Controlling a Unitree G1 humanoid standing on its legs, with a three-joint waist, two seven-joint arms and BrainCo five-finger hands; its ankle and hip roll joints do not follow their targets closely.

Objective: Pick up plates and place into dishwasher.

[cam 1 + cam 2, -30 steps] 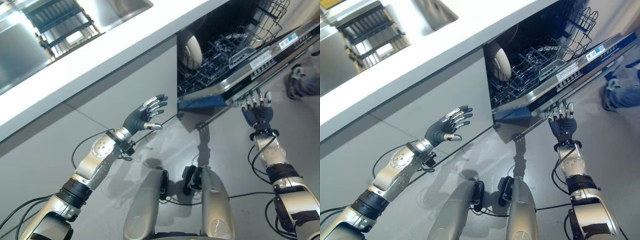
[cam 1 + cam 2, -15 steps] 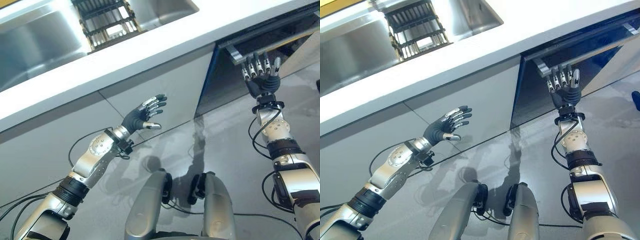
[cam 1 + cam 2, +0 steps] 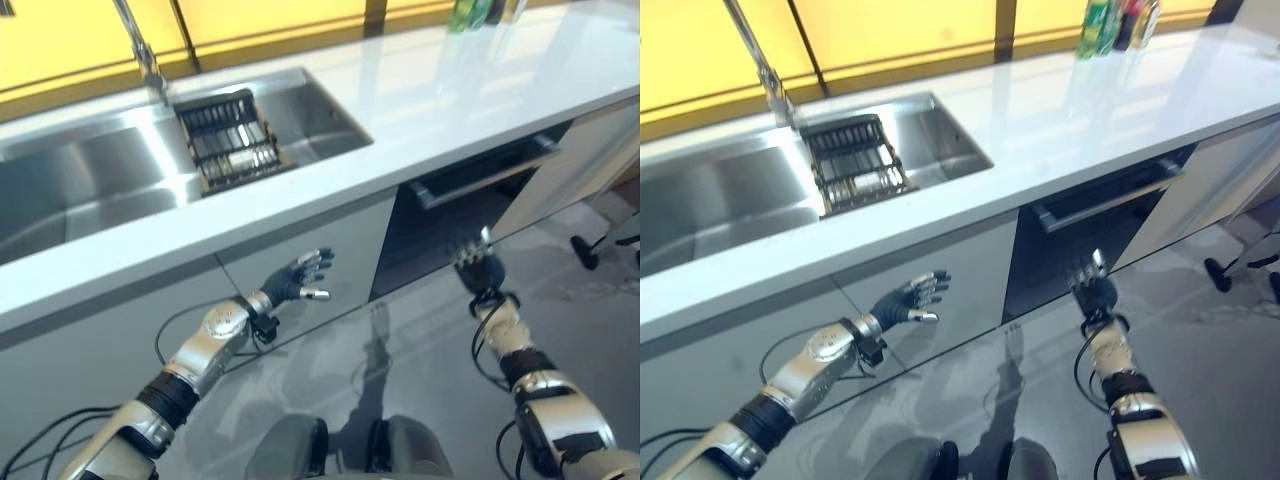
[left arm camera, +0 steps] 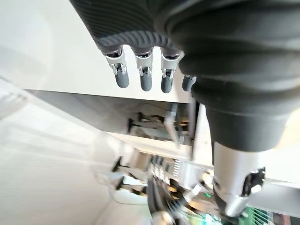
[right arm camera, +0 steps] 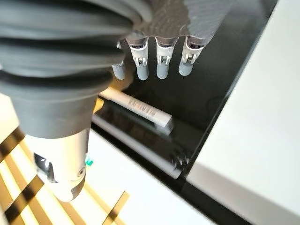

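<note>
The dishwasher sits under the white counter, its dark door upright and its bar handle near the top. My right hand is open, fingers straight and pointing up at the lower part of the door; whether they touch it I cannot tell. In the right wrist view the straight fingers reach toward the dark door front and the handle. My left hand hangs open and holds nothing in front of the grey cabinet panel left of the dishwasher.
A steel sink with a black dish rack and a faucet lies in the counter. Bottles stand at the counter's back edge. A chair base stands on the floor at the right.
The dishwasher door has swung up from lowered, racks and a plate showing, to upright, my right hand rising with it then dropping lower. The camera has tilted up. The left hand kept its pose.
</note>
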